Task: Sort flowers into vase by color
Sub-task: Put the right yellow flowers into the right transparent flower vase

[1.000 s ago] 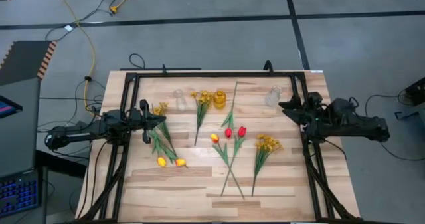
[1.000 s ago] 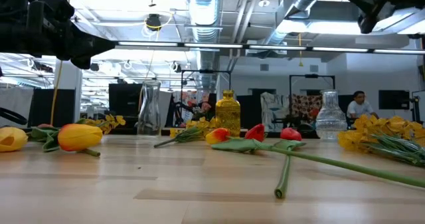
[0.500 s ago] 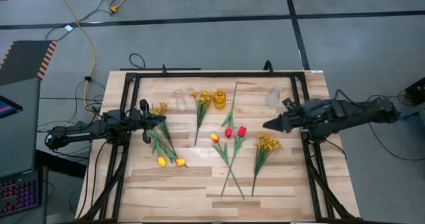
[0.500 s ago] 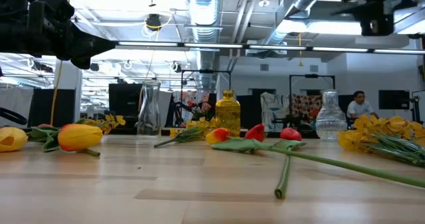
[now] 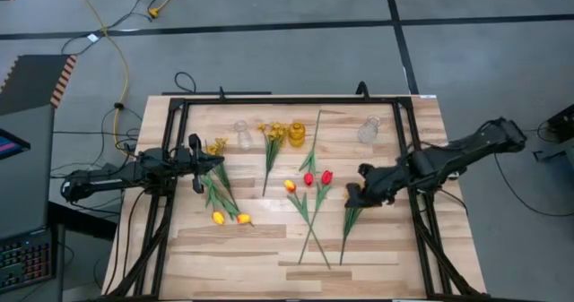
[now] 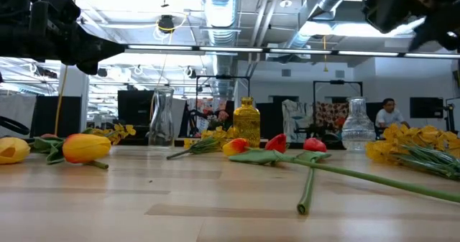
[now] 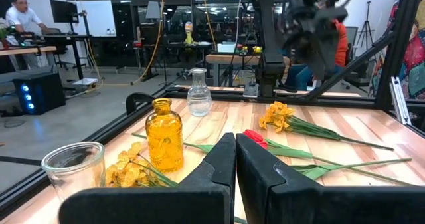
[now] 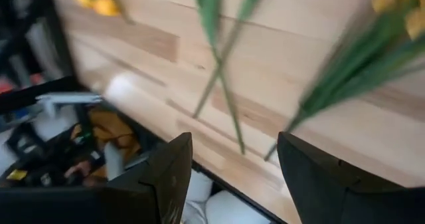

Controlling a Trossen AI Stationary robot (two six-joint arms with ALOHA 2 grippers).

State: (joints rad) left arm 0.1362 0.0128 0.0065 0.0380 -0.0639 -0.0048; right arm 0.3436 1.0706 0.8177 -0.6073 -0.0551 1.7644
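Observation:
Flowers lie flat on the wooden table (image 5: 251, 257). Two red tulips (image 5: 317, 177) and a yellow-orange one (image 5: 290, 185) are at the middle. Two yellow tulips (image 5: 230, 219) lie at the near left. A mustard-yellow spray (image 5: 273, 132) lies by the amber vase (image 5: 296, 133). A clear vase (image 5: 242, 134) stands to the amber one's left and another (image 5: 369, 129) to its right. My right gripper (image 5: 352, 194) hangs open, slanting down over another mustard spray (image 5: 363, 193), whose stems (image 8: 345, 71) show past its fingers. My left gripper (image 5: 218, 161) is shut and level at the left.
A black metal frame (image 5: 287, 101) runs along the far edge and down both sides of the table. A small mustard spray (image 5: 216, 146) lies just beyond my left gripper. Bare wood lies along the near edge.
My right gripper has swung from the table's right edge toward the middle, out over the mustard spray at the right. It has tipped from level to slanting down and has rolled about its own line. Its fingers have stayed open.

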